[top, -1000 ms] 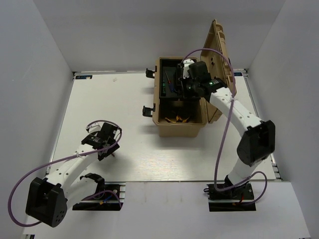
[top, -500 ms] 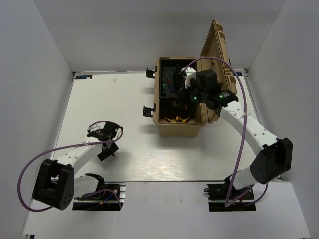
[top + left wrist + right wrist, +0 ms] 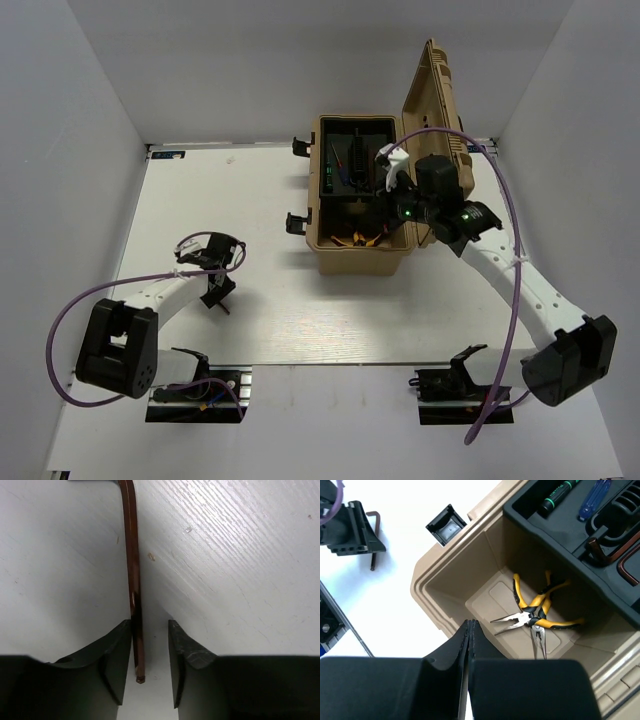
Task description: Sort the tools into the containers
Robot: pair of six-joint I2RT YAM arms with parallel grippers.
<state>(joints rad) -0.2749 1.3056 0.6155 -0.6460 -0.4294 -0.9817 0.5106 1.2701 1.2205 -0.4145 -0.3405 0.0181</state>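
A dark reddish L-shaped hex key (image 3: pixel 131 555) lies on the white table. My left gripper (image 3: pixel 150 630) is open and straddles its long end; the key touches the left finger, with a gap to the right one. In the top view the left gripper (image 3: pixel 217 288) is at the table's left front. My right gripper (image 3: pixel 469 630) is shut and empty above the open tan toolbox (image 3: pixel 362 262). Two yellow-and-black pliers (image 3: pixel 535 612) lie crossed on the box floor. The box's black tray holds a blue screwdriver (image 3: pixel 595 495), a black-green stick tool (image 3: pixel 557 495) and hex keys (image 3: pixel 605 550).
The toolbox lid (image 3: pixel 432 95) stands open at the back right. Black latches (image 3: pixel 298 222) stick out from the box's left side. The right arm's purple cable (image 3: pixel 505 290) loops over the table's right side. White walls close in the table.
My right gripper has drawn back from the tray toward the box's near right side. My left gripper has lowered slightly over the hex key.
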